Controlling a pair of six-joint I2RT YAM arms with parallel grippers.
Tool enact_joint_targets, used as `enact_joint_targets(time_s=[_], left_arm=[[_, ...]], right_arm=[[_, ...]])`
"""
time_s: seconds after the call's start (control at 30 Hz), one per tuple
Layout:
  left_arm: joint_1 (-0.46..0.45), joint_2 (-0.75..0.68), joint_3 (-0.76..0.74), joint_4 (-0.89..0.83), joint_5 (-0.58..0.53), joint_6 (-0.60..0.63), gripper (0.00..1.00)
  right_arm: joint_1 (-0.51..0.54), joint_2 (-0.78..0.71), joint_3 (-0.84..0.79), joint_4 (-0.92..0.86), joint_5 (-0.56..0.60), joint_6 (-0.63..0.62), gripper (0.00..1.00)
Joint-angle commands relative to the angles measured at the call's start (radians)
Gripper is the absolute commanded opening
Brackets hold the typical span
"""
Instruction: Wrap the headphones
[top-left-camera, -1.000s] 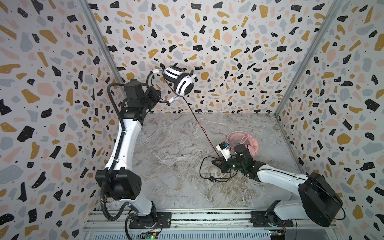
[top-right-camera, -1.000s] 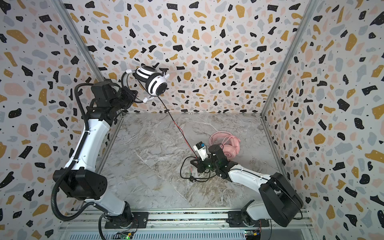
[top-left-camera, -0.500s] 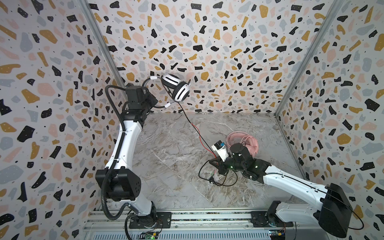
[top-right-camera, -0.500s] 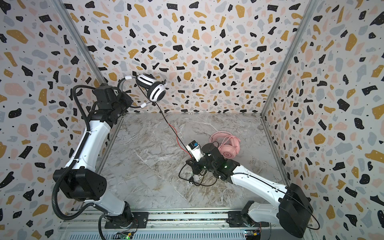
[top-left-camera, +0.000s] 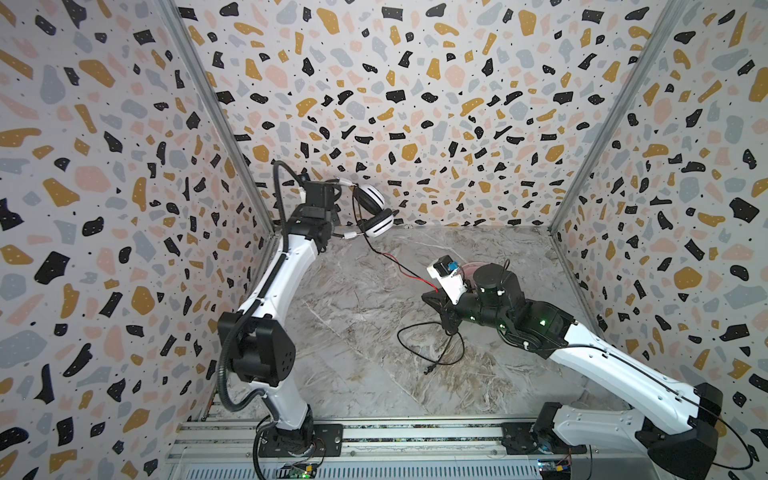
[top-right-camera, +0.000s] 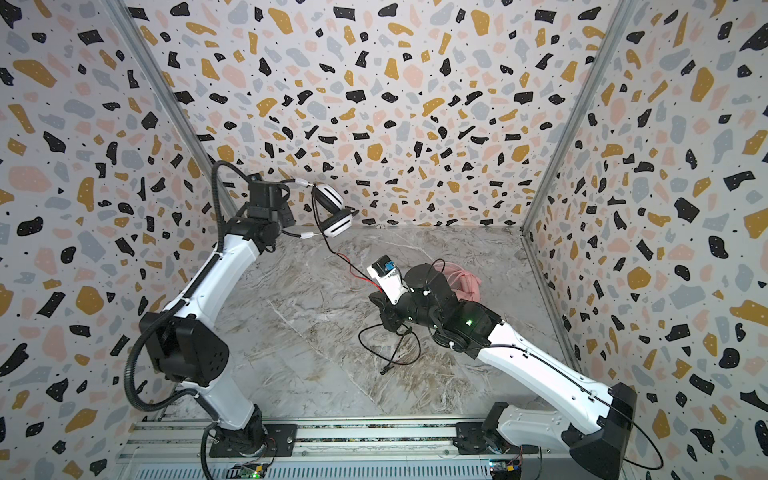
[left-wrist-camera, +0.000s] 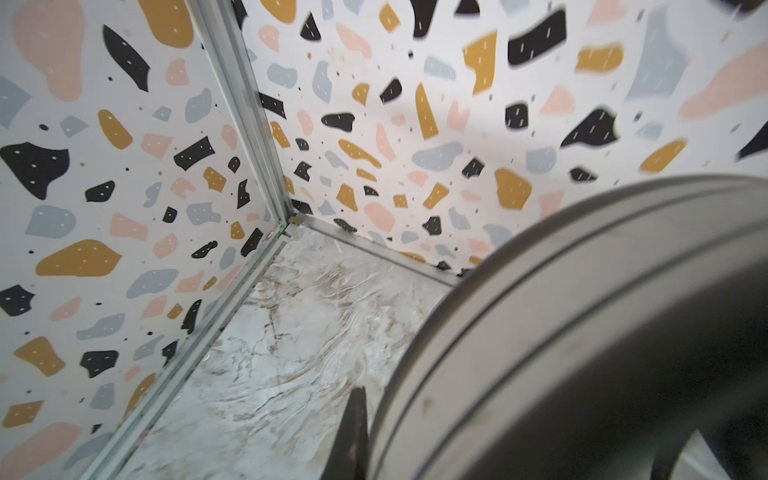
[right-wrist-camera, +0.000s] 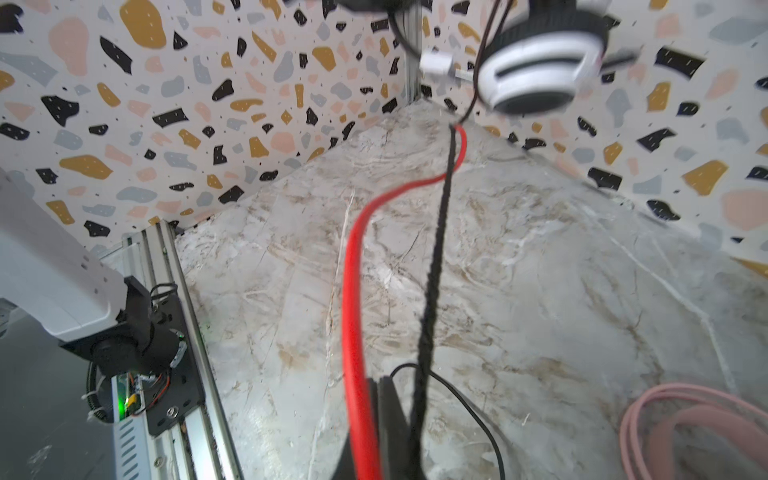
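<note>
My left gripper (top-left-camera: 337, 212), clamped on the striped headset (top-left-camera: 372, 203), has lowered it; cable (top-left-camera: 390, 260) pinched in my shut right gripper (top-left-camera: 430, 297) slackens, ready for wrapping.

- The counter (top-left-camera: 365, 399) is a grey-white marbled slab with brown veins, closed in by speckled panels at the back and along both sides.
- A pink headset (top-right-camera: 467, 284) lies toward the right edge, behind the middle, and is largely hidden by an arm in both top views.
- Its thin pink cable (right-wrist-camera: 629, 428) lies coiled on the surface, seemingly just beside it.
- A slack loop of black cable (top-left-camera: 399, 333) rests near the counter's middle, with its plug end (top-left-camera: 427, 370) toward the front edge.
- A metal rail (top-left-camera: 395, 434) runs along the front edge.
</note>
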Motion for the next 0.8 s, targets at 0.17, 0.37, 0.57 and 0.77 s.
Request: enact_joint_targets(time_s=[0.17,0.37,0.57,0.77], left_arm=[[-0.143,0.000,-0.043,0.002,-0.223,0.185,0.00],[-0.185,-0.072,-0.182,0.012,-0.174,0.243,0.00],[-0.242,-0.229,-0.346,0.053,-0.014,0.337,0.00],[-0.258,-0.426,-0.485,0.079,0.206,0.398,0.00]], right_arm=[[-0.002,0.010,0.191,-0.087,0.122,-0.105,0.02],[-0.112,0.023,0.260,-0.073,0.111,-0.129,0.02],[-0.294,0.046,0.287,-0.004,-0.012,-0.112,0.02],[-0.414,0.108,0.335,0.042,-0.091,-0.088,0.02]])
